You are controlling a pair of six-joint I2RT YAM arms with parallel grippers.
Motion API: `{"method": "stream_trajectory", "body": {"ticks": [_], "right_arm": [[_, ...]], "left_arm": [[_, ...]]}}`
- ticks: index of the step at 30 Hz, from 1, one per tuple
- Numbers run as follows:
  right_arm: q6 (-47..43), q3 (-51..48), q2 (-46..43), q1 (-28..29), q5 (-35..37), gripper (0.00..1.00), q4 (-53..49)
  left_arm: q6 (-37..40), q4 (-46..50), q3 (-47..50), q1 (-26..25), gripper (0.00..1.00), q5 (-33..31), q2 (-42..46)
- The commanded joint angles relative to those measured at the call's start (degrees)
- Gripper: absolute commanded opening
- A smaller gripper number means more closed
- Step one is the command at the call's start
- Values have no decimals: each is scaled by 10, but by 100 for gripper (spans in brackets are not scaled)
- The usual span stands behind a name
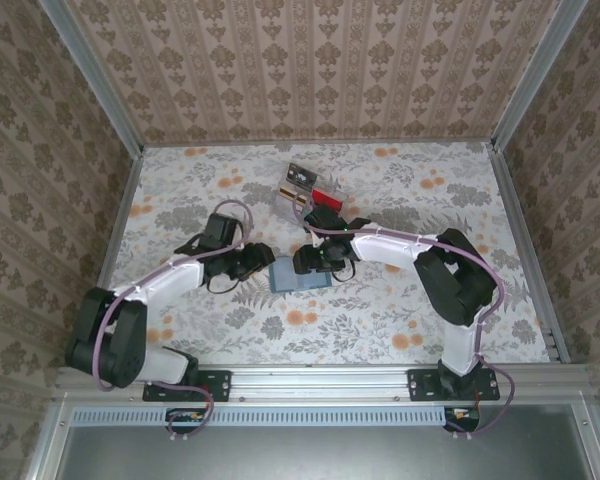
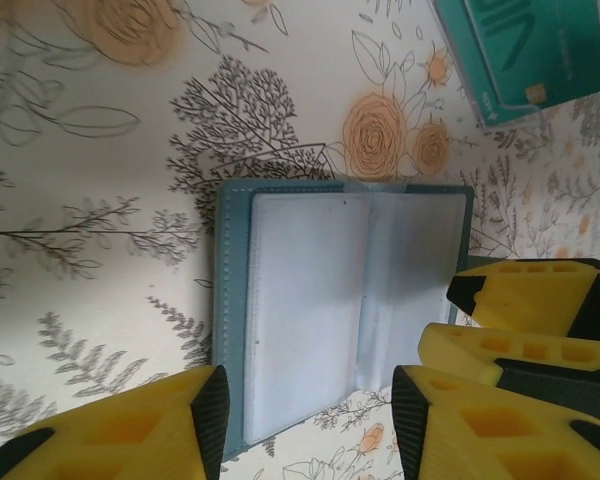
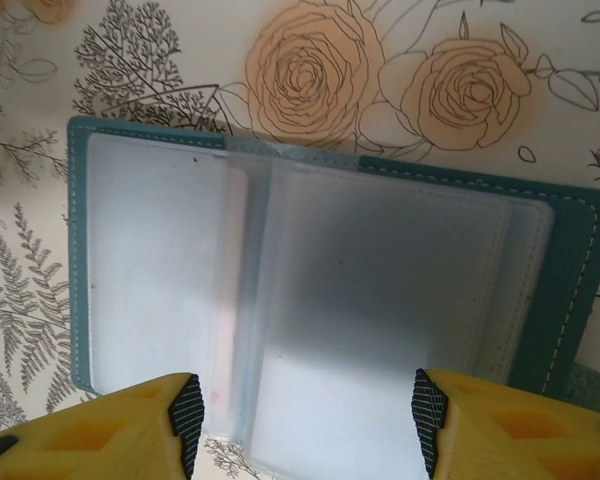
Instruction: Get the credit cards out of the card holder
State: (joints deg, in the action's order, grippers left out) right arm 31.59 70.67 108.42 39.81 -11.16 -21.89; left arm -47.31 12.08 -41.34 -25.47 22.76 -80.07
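Where damask-papered walls (image 1: 320, 70) enclose it, the floral tabletop (image 1: 180, 190) carries the slate-blue card holder (image 2: 330, 310), lying open at centre, clear sleeves up. Left gripper (image 2: 308, 405) hovers by its left side and right gripper (image 3: 305, 420) above its sleeves, jaws apart, gripping nothing. Credit cards (image 1: 310, 185) lie farther back; a teal card (image 2: 525, 50) nearby shows a gold chip and lettering too skewed to read.

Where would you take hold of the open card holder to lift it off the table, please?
Probably at the outer long edge of one panel, coming in low from that side. The card holder lies opened flat on the table, sleeves up, too thin and broad to pinch from above; its stitched blue border could be nipped once a finger slides under.
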Motion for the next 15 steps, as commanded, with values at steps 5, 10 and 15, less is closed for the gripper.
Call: {"method": "stream_trajectory", "body": {"ticks": [5, 10, 15], "right_arm": [[-3, 13, 29, 0, -4, 58, -33], [-5, 7, 36, 0, 12, 57, -35], [-7, 2, 37, 0, 16, 57, -36]], "left_arm": [[-9, 17, -30, -39, 43, -22, -51], [-10, 10, -38, -45, 44, -19, -81], [-12, 4, -43, -47, 45, -14, -100]]}}
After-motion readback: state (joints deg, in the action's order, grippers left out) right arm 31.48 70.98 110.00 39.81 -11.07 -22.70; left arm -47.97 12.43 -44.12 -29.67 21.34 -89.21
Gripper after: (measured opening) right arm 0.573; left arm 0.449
